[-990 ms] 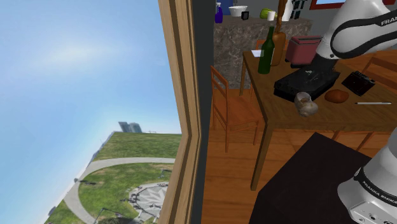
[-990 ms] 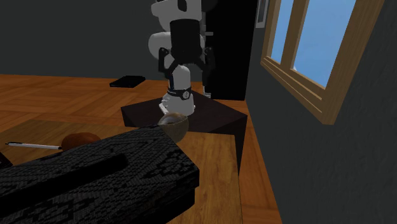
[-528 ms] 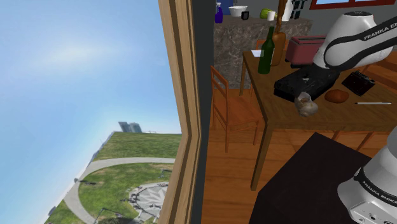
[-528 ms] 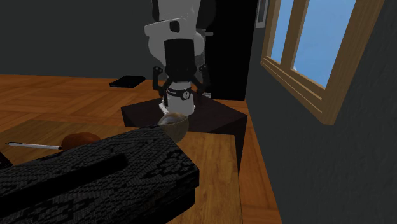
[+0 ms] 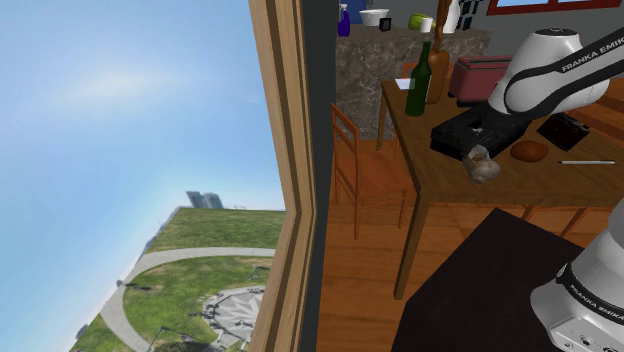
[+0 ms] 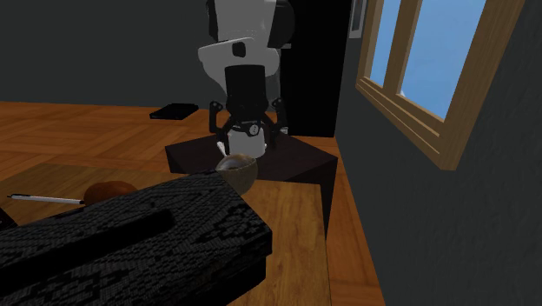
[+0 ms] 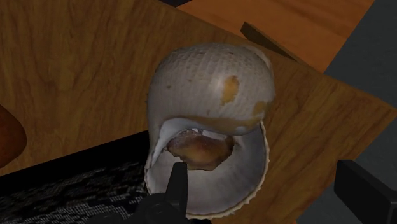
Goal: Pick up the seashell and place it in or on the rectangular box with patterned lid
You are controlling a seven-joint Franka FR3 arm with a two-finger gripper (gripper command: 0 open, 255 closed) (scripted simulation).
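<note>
Hovering above the seashell [image 7: 210,83], fingers [image 7: 177,184] spread apart.

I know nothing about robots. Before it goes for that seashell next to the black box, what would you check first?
1. Fingers apart: ok, they stand open in the wrist view.
2. Gripper above the seashell: ok.
3. Seashell centred between the fingers: not ok; one finger sits over its mouth, the other beyond its rim.
4. Seashell resting on the wooden table: ok.
5. Black patterned box near enough: ok, close beside the seashell.
6. Fingers touching the seashell yet: cannot tell.
</note>
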